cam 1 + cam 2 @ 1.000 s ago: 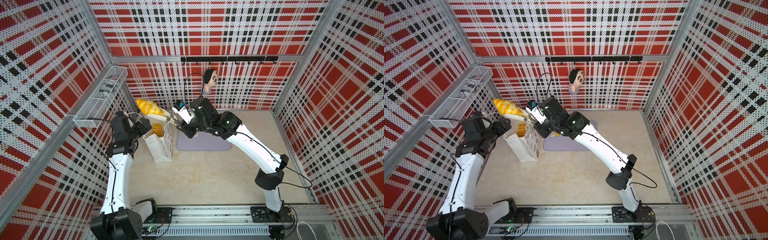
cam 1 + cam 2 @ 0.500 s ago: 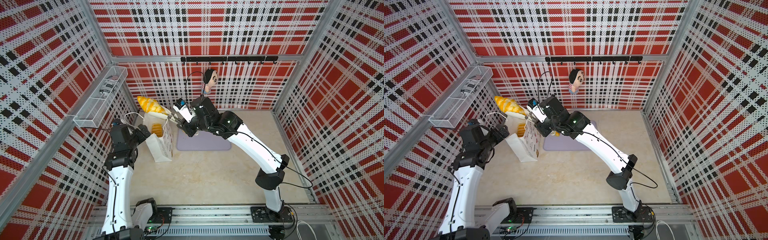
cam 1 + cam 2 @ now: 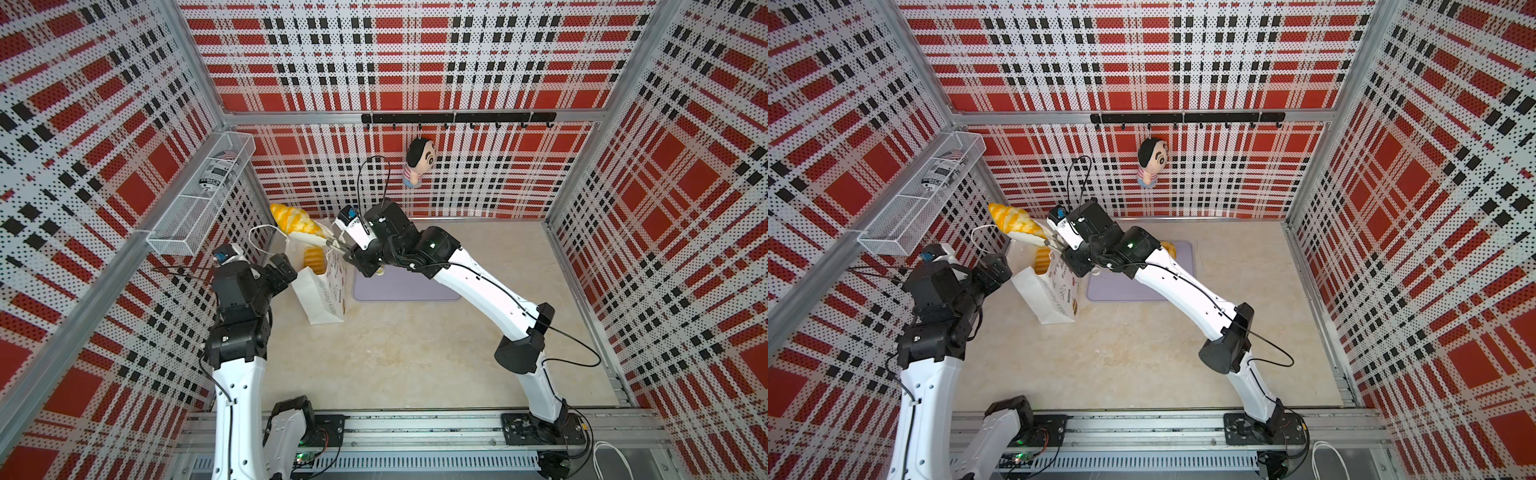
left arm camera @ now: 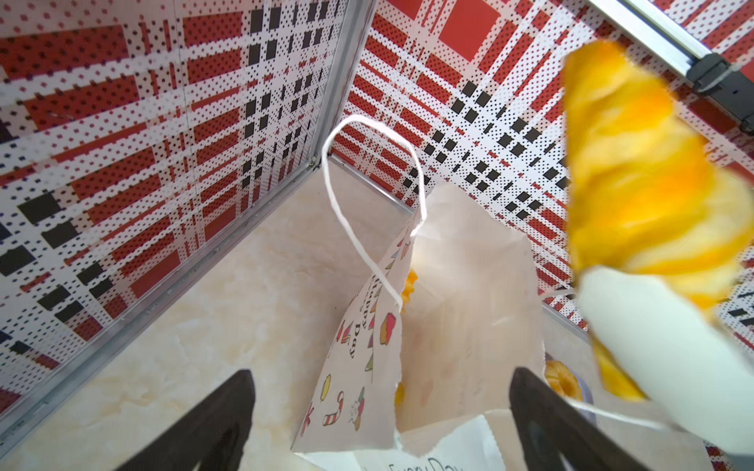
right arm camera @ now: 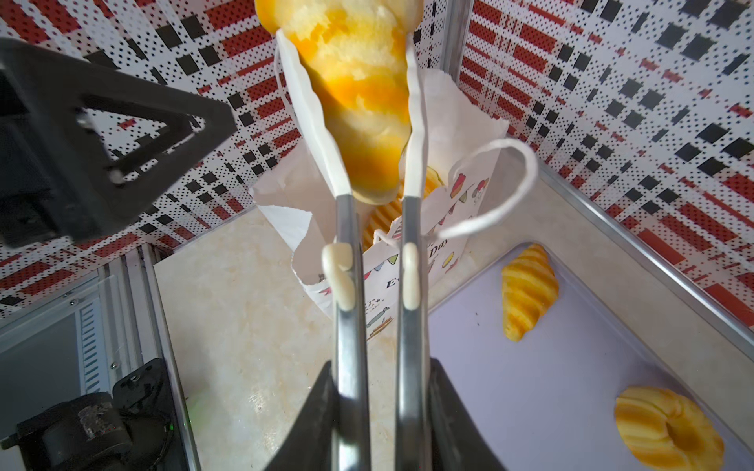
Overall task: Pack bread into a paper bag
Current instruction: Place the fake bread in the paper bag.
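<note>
Left of centre in both top views, the paper bag (image 3: 322,291) stands upright on the counter (image 3: 395,353) with its mouth open and a ridged roll (image 3: 312,259) already standing inside. Our right hand (image 5: 381,420) is clamped on a pair of metal tongs (image 5: 347,326), and their white tips pinch the held croissant (image 5: 359,102) by one end, up above the bag's mouth toward the upper left of the frame. Our left hand (image 3: 284,266) has its fingers spread wide and grips nothing; it sits just beside the bag, and we cannot tell whether it touches the paper. A second croissant (image 5: 528,291) and a ring bun (image 5: 669,432) wait on the lavender tray (image 5: 571,367) at the lower right of the right wrist view. We judge the main risk to be the drop. Most of the held croissant juts past the rim, so letting go here could land it on the edge and send it outside. With nothing steadying the light bag, a push from the tongs could fold or tip it. A cord handle (image 5: 510,195) loops close to the tongs and could snag them. The roll also narrows the opening, so the pastry may jam at the top.
</note>
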Controlling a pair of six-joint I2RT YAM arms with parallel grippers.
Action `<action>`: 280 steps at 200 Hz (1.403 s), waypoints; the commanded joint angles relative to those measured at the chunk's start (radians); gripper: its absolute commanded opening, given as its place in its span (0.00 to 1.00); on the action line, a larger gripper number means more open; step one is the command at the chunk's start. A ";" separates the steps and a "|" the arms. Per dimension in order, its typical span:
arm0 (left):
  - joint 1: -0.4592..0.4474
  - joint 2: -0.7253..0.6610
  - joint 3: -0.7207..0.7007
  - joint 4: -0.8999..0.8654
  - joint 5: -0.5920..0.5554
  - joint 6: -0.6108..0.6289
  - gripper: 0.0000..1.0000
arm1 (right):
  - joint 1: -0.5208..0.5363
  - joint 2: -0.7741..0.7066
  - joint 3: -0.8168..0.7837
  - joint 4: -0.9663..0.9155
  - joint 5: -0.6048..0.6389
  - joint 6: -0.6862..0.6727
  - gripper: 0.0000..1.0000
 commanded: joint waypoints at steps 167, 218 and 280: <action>-0.005 -0.165 -0.025 0.084 0.262 0.136 0.98 | 0.007 -0.008 0.004 0.030 0.035 0.053 0.62; -0.005 -0.163 -0.031 0.084 0.249 0.134 0.98 | 0.007 -0.014 0.022 0.032 0.045 0.039 0.63; -0.005 -0.150 -0.047 0.105 0.246 0.123 0.98 | 0.004 -0.066 0.079 0.051 0.149 -0.018 0.62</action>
